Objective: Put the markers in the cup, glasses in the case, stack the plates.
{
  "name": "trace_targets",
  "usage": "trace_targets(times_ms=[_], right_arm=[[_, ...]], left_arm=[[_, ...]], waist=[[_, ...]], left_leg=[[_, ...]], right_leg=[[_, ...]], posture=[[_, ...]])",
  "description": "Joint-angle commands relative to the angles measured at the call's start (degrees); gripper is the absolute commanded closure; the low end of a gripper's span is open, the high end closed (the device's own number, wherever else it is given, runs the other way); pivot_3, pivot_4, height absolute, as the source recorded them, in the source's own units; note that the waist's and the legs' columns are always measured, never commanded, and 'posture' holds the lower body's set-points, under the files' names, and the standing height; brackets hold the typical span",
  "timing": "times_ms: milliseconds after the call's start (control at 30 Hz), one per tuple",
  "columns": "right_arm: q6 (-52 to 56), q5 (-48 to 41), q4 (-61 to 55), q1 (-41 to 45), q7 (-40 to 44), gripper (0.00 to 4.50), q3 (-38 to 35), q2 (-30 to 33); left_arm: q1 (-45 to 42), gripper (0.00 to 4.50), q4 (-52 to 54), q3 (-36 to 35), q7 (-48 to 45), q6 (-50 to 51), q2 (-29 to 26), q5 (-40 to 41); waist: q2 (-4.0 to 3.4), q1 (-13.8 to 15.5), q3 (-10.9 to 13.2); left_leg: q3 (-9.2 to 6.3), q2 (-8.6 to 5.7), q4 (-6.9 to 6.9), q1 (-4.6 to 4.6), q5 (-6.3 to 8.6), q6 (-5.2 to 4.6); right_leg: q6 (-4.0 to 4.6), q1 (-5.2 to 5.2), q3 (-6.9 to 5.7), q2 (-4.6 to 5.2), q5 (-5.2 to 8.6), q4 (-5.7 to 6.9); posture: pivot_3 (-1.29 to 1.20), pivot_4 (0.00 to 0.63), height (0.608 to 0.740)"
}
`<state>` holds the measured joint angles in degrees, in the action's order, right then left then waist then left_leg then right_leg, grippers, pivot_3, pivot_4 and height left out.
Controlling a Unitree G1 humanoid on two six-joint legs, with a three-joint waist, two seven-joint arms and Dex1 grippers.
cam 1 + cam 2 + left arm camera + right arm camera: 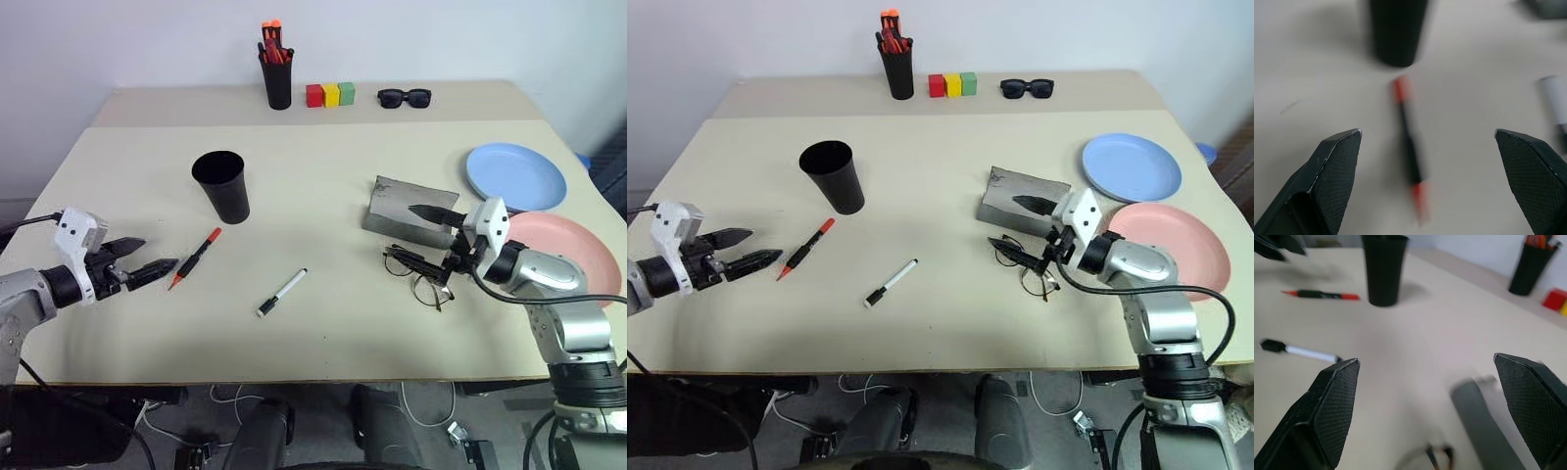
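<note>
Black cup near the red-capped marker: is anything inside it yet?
Nothing shows inside the black cup: its mouth looks dark and no marker sticks out. Its bottom is hidden by its own wall. Both markers, red-capped and white-bodied, lie on the table.

A beige table (pixel 323 304) is carrying a black cup (pixel 221 185), two markers (pixel 195 258) (pixel 282 292) near it, glasses (pixel 421 274) beside a grey case (pixel 407 208), and blue (pixel 516 176) and pink plates (pixel 568 250) far right.
</note>
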<state>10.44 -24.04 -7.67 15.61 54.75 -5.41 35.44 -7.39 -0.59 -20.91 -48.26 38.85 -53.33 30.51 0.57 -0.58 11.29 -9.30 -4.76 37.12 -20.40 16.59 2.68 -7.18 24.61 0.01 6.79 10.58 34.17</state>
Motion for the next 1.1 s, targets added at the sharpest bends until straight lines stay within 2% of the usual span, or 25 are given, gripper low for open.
trace_targets(times_ms=[33,133,233,300,533,633,867,933,1033,1100], right_arm=[[1.0,-1.0,-4.9,-0.3,-1.9,0.02,0.1,-1.0],[0.5,-1.1,-5.5,-1.1,-1.5,0.02,0.4,-1.2],[1.4,-1.1,-7.4,-2.4,-1.5,0.02,1.2,-1.1],[3.4,-3.6,-9.5,-4.6,1.4,0.02,0.7,0.9],[9.1,-9.9,-17.5,-7.8,2.5,0.02,0.2,2.7],[9.0,-9.3,-18.2,-7.6,1.4,0.00,0.7,2.1],[8.2,-8.1,-18.2,-7.9,1.6,0.00,1.7,2.4],[8.1,-8.1,-17.8,-7.9,1.8,0.00,1.6,2.5],[7.5,-7.3,-16.3,-7.7,2.0,0.00,1.7,2.4],[7.3,-7.2,-15.6,-7.2,2.0,0.00,1.8,2.2]], left_arm=[[-5.8,0.00,-2.3,1.7,2.6,6.7,0.4,0.9],[-11.3,0.00,-1.5,7.1,6.2,14.1,2.4,-0.1],[-14.1,0.00,-2.1,9.6,6.0,17.7,2.3,-0.2],[-16.6,0.00,-2.5,12.5,5.1,21.3,2.0,0.1],[-19.5,0.00,-4.6,19.9,1.6,24.2,-0.5,-2.8],[-19.8,0.84,-4.9,21.9,1.0,24.7,0.0,-3.5],[-19.6,4.41,-6.1,23.8,-0.7,20.4,0.9,-6.3],[-18.9,4.46,-5.1,22.9,-2.7,18.2,0.6,-5.8],[-16.2,4.46,1.5,19.3,-10.2,17.5,-0.9,0.0],[-14.9,4.46,4.4,16.4,-13.0,13.9,0.0,2.5]], waist=[[0.02,0.1,0.0],[0.03,0.2,0.0],[0.04,-0.3,0.0],[0.03,-0.4,0.0],[0.03,-0.3,0.0],[0.04,-0.1,0.0],[0.03,0.0,0.0],[0.03,0.0,0.0],[0.04,-0.1,0.0],[0.06,-0.1,0.0]], left_leg=[[0.00,-0.01,0.01,0.00,0.00,0.00],[-0.04,-0.05,0.02,-0.01,0.00,0.01],[-0.05,-0.07,0.01,0.00,0.00,0.02],[0.00,-0.04,-0.01,-0.02,0.00,0.02],[0.09,0.03,-0.02,-0.02,0.00,0.02],[0.09,0.03,0.00,0.01,0.00,0.02],[0.09,0.02,-0.01,0.00,0.01,0.02],[0.09,0.02,-0.01,0.00,0.00,0.02],[0.09,0.03,0.00,-0.01,0.01,0.02],[0.09,0.05,-0.01,-0.07,0.01,0.02]], right_leg=[[0.00,-0.01,0.00,0.00,0.00,0.00],[0.00,-0.02,0.00,0.01,-0.01,0.00],[0.01,-0.01,0.00,0.01,-0.01,0.01],[0.02,0.08,0.02,-0.01,-0.01,0.04],[-0.11,0.09,0.05,-0.02,0.07,0.04],[-0.16,0.05,0.05,-0.01,0.10,0.03],[-0.12,0.04,0.06,-0.01,0.07,0.02],[-0.13,0.04,0.06,-0.01,0.08,0.02],[-0.09,0.05,0.06,0.00,0.06,0.01],[0.01,0.07,0.06,0.00,-0.01,-0.02]], posture=[[0.00,0.150,0.740],[0.00,0.150,0.740],[0.00,0.150,0.740],[0.00,0.150,0.740],[0.00,0.150,0.740],[0.00,0.150,0.740],[0.00,0.150,0.740],[0.00,0.150,0.740],[0.00,0.150,0.740],[0.00,0.150,0.740]])
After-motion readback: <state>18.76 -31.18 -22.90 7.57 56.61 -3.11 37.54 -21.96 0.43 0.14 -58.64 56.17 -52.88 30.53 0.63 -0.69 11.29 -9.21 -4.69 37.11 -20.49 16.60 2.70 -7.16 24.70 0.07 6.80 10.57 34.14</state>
